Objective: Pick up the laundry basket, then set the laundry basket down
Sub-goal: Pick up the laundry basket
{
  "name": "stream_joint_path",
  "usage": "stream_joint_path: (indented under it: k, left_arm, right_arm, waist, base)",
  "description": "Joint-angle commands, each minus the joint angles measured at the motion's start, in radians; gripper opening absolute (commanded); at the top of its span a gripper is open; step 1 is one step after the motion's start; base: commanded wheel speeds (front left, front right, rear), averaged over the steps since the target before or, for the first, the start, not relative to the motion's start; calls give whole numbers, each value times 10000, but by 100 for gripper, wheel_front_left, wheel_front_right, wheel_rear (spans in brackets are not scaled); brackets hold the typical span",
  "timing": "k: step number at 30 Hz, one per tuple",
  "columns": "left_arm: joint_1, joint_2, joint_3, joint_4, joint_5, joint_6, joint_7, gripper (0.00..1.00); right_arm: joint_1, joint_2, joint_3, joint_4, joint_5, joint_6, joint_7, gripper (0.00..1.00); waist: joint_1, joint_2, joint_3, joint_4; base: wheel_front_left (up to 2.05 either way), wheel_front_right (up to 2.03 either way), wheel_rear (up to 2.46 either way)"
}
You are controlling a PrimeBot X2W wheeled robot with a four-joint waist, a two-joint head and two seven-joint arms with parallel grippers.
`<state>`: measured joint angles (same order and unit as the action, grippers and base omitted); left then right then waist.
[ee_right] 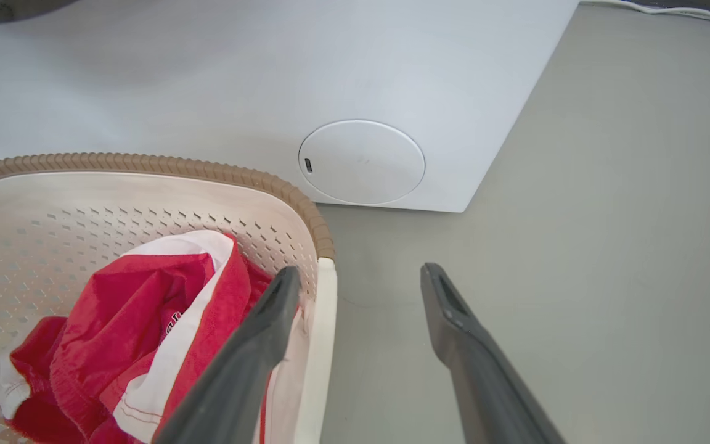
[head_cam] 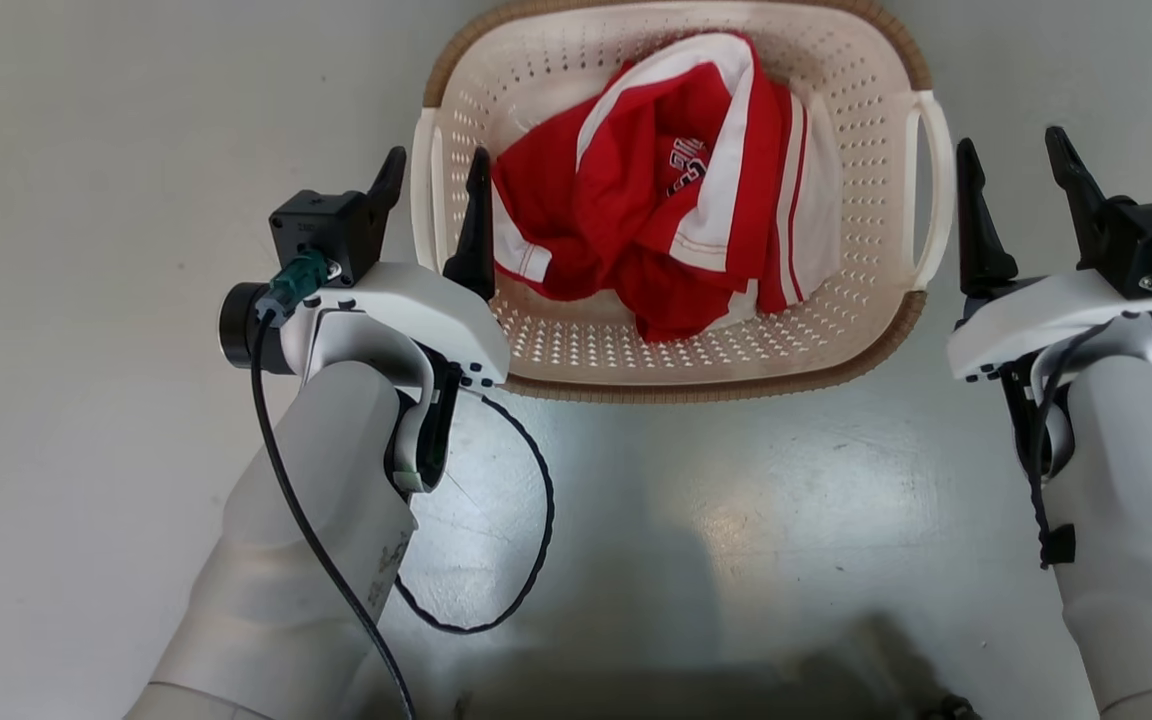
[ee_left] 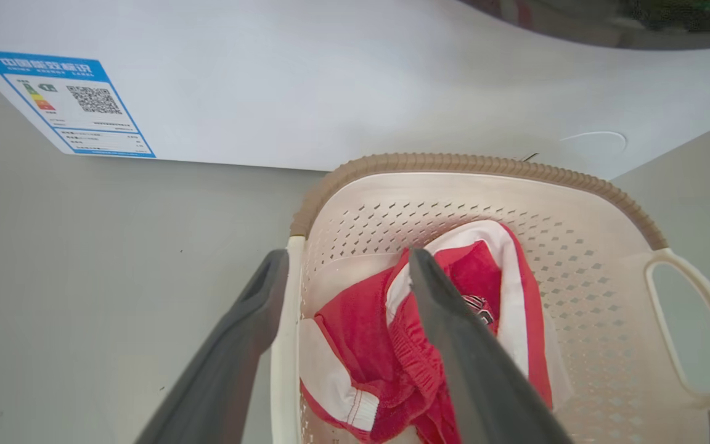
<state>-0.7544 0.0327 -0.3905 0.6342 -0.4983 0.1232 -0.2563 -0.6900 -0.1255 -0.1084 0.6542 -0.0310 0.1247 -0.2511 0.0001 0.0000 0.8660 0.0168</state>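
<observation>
Left gripper (head_cam: 439,155) is wide open and holds nothing, its fingers astride the basket's (head_cam: 696,388) left handle (head_cam: 423,190). Right gripper (head_cam: 1008,137) is open and empty, just beside the right handle (head_cam: 939,190).

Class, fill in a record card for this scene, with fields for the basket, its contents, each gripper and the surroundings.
Basket: laundry basket, upright on the grey floor
Contents: crumpled red and white garment
Left gripper: open, one finger either side of the left handle
Right gripper: open, beside the right handle, not gripping it
Behind basket: white appliance with a blue-edged label
</observation>
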Motion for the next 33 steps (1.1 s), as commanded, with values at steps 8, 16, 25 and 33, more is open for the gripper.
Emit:
stream_joint_path:
  k: [8,16,25,33]
  left_arm:
    - [-177,175,199,-39,79,150,-55,100]
    - [-305,175,394,-31,200,226,-55,100]
    - [-416,175,346,40,208,239,-55,100]
    - [-614,175,143,293,169,277,-55,100]
  right_arm:
    - [-8,142,399,-175,206,60,-107,100]
    - [-122,154,460,-167,267,60,-107,100]
    - [-266,170,522,-5,323,60,-107,100]
    - [-455,227,586,222,336,60,-107,100]
  waist:
    - [-1,0,496,12]
    - [-1,0,761,33]
    - [-1,0,1111,42]
    - [-1,0,1345,28]
  base:
    - [0,0,0]
    - [0,0,0]
    - [0,0,0]
    - [0,0,0]
